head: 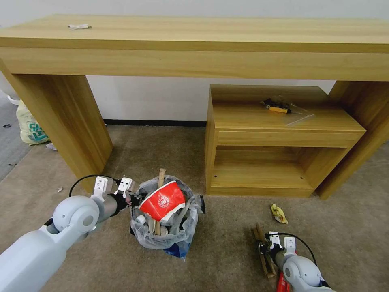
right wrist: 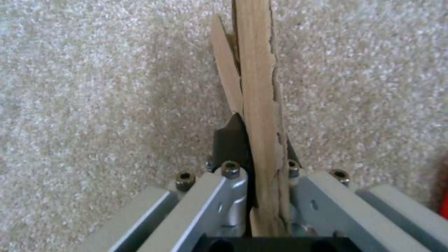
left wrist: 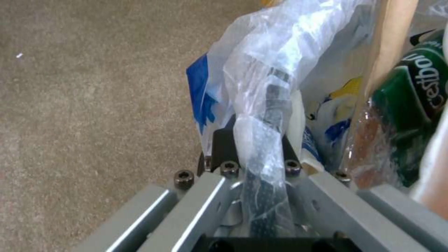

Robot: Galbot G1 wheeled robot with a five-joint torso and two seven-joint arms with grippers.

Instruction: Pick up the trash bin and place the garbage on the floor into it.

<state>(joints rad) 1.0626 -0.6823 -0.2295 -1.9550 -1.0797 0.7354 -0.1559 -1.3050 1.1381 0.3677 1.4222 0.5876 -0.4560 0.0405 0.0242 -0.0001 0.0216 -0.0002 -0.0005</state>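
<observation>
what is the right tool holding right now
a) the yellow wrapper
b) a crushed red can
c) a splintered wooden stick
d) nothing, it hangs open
c: the right wrist view shows the right tool shut on a splintered wooden stick just above the floor; the yellow wrapper lies apart on the carpet.

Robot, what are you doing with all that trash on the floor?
I'm tidying up. My left claw is shut on the bag-lined rim of the trash bin, which hangs above the carpet already stuffed with a red-white bowl and a wooden stick. My right claw is shut on a splintered strip of wood, low over the carpet. A yellow wrapper lies on the carpet beside the wooden shelf.
</observation>
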